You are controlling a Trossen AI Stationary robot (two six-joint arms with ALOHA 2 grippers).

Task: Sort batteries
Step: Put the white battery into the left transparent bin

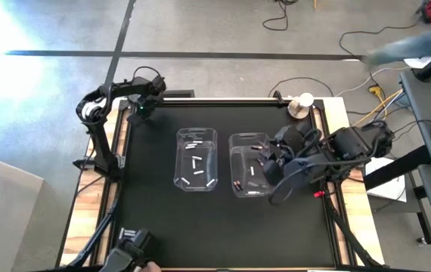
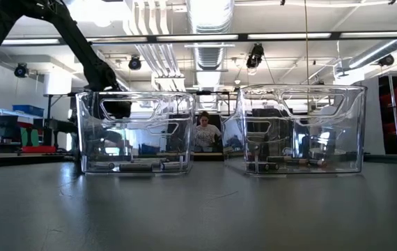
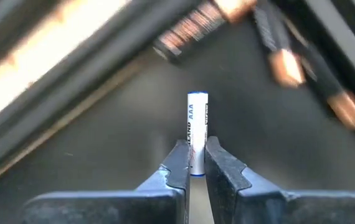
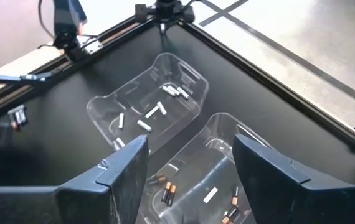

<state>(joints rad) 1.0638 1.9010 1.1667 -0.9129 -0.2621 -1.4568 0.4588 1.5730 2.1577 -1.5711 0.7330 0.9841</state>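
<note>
I've got the left gripper [image 3: 194,163] clenched on a white battery [image 3: 197,127] at the table's [image 1: 155,211] far left corner. Right gripper [image 4: 190,165] hangs spread over the right bin [image 1: 249,164], holding nothing. More batteries lie in both bins; left bin [image 1: 196,159] holds white ones.

Two bins stand side by side in the middle of the table [image 1: 162,227], near each other but apart. The left bin [image 1: 196,159] has several batteries [image 1: 195,143] lying on its floor. The right bin [image 1: 249,165] also has batteries [image 4: 168,191] inside. The left gripper [image 3: 195,163] is at the far left corner of the table. The right gripper [image 4: 190,168] is above the right bin.
</note>
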